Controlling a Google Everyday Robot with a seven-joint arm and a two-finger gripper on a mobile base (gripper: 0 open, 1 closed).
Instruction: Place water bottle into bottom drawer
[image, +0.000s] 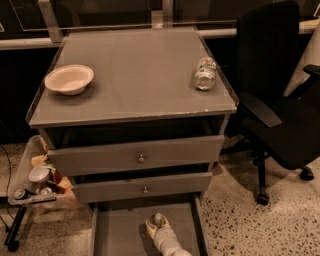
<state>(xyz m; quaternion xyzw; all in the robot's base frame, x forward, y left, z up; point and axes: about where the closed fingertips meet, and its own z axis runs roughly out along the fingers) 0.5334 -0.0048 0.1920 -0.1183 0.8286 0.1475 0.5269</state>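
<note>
The bottom drawer is pulled open at the foot of the grey cabinet, and its flat grey floor shows. My gripper, at the end of the white arm, reaches in from the lower edge and sits over the middle of this drawer. A small pale rounded top at the gripper's tip looks like the cap of the water bottle. The bottle's body is hidden by the gripper and arm, so I cannot tell whether it is held or standing free.
A short silver-and-white can lies on the cabinet top at the right and a pale bowl sits at the left. Two knobbed drawers above are slightly open. A black office chair stands right; a cluttered cart stands left.
</note>
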